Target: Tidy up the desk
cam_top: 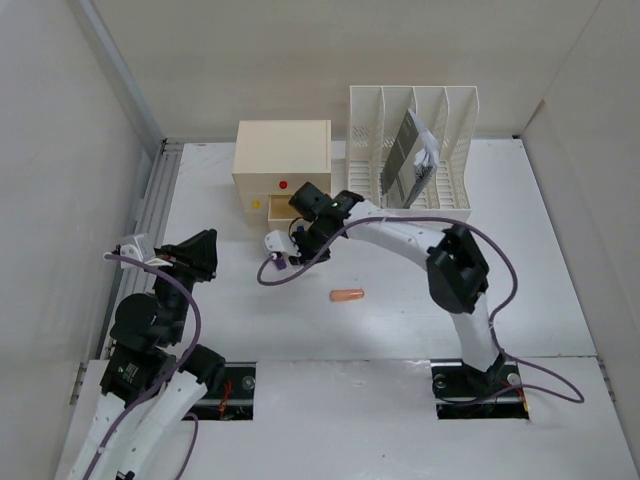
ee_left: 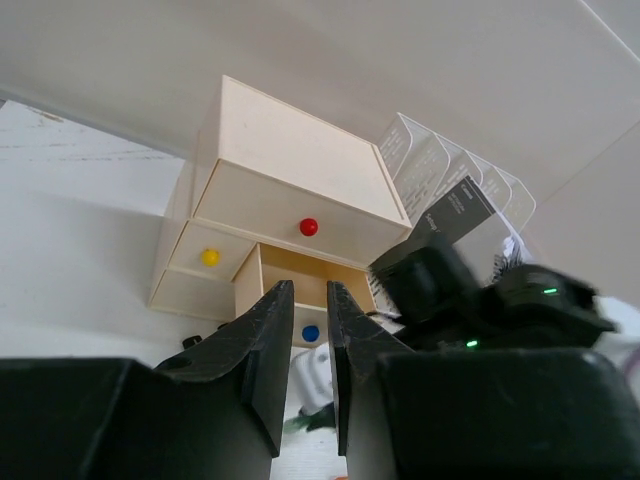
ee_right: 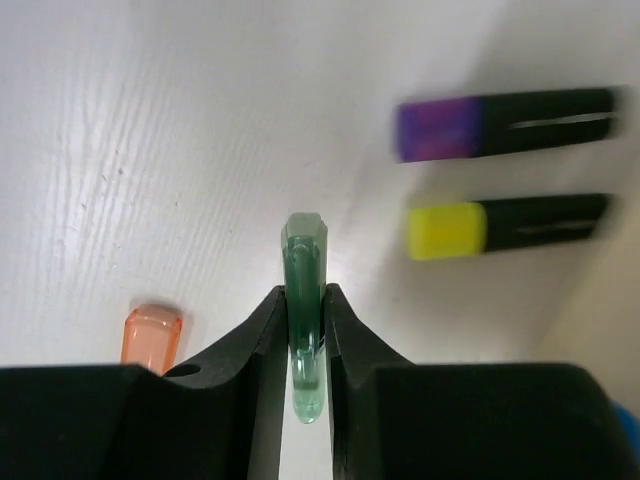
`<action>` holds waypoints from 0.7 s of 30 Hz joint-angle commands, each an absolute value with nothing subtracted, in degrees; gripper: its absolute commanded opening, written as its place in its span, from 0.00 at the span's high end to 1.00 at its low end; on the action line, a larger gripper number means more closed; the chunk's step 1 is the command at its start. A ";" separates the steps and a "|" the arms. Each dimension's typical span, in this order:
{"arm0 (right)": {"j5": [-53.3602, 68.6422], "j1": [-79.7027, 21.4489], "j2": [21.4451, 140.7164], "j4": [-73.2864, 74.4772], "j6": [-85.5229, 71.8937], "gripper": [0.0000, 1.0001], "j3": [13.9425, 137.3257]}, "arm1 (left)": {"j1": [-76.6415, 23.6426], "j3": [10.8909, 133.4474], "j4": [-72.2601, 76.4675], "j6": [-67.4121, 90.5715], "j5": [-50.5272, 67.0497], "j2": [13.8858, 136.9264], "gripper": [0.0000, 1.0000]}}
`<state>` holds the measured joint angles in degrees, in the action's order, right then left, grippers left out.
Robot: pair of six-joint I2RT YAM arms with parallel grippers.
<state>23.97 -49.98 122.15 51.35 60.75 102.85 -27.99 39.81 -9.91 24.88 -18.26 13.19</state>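
The white desk (cam_top: 400, 320) carries the loose pens. My right gripper (cam_top: 302, 240) reaches across to just in front of the cream drawer box (cam_top: 282, 150). In the right wrist view the right gripper (ee_right: 304, 292) is shut on a green translucent highlighter (ee_right: 304, 250), which stands on end between the fingers above the desk (ee_right: 150, 120). A purple highlighter (ee_right: 500, 127) and a yellow highlighter (ee_right: 505, 225) lie side by side to its right. An orange highlighter (cam_top: 347, 294) lies on the desk nearer the arms. My left gripper (cam_top: 205, 250) hangs at the left; its jaws (ee_left: 310, 290) stand slightly apart and empty.
The drawer box (ee_left: 290, 160) has a red knob (ee_left: 308, 227), a yellow knob (ee_left: 210, 257) and a pulled-out drawer with a blue knob (ee_left: 311, 333). A white file rack (cam_top: 412, 120) holding booklets stands at the back right.
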 commanded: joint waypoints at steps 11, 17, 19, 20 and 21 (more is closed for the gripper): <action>6.43 -50.54 102.56 24.26 45.71 1.00 102.57 | -27.69 39.29 -7.91 25.22 -17.67 12.57 0.82; 0.28 -49.92 106.61 20.48 43.42 1.00 102.57 | -27.69 39.29 -7.91 25.22 -17.67 12.57 0.81; 0.26 -49.39 107.92 20.48 42.90 1.00 103.88 | -27.69 39.29 -7.91 25.22 -17.67 12.57 0.81; 0.26 -48.79 108.97 20.48 42.89 1.00 104.76 | -27.69 39.29 -7.91 25.22 -17.67 12.57 0.81; 0.26 -48.78 108.98 20.48 42.89 1.00 104.77 | -27.69 39.29 -7.91 25.22 -17.67 12.57 0.81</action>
